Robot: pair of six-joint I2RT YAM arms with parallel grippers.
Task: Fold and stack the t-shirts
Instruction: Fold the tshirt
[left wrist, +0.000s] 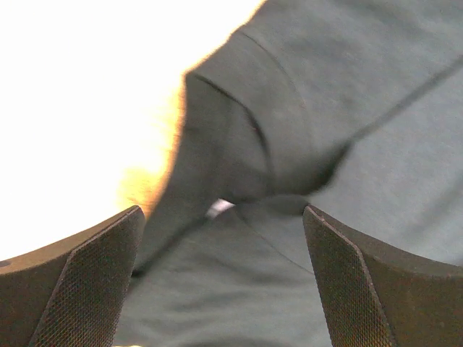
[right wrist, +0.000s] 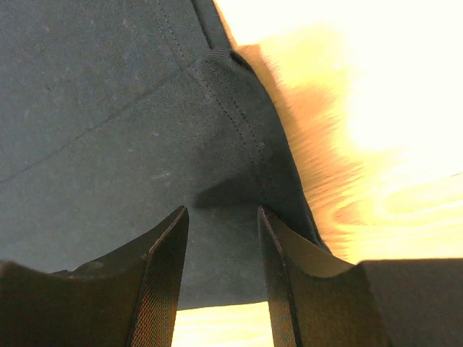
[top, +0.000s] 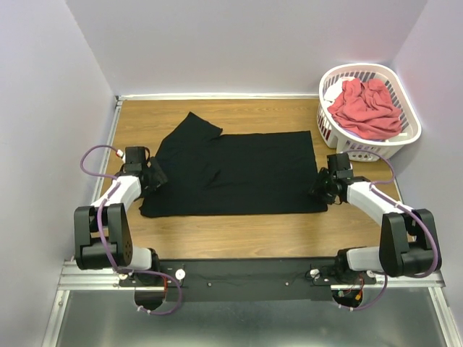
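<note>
A black t-shirt (top: 246, 173) lies flat on the wooden table (top: 239, 231), with one sleeve folded in at its left end. My left gripper (top: 158, 176) is low at the shirt's left edge, jaws wide open. In the left wrist view the gripper (left wrist: 222, 211) frames dark cloth (left wrist: 347, 108) and a small white tag (left wrist: 219, 208). My right gripper (top: 320, 189) is at the shirt's right edge. The right wrist view shows it (right wrist: 222, 211) open, with the hemmed corner of the cloth (right wrist: 108, 108) lying flat under the gap. A coral-red t-shirt (top: 365, 108) is bunched in the basket.
A white slotted laundry basket (top: 340, 141) stands at the back right corner of the table. Grey walls close in the left, back and right sides. A metal rail (top: 246, 278) carries both arm bases at the near edge.
</note>
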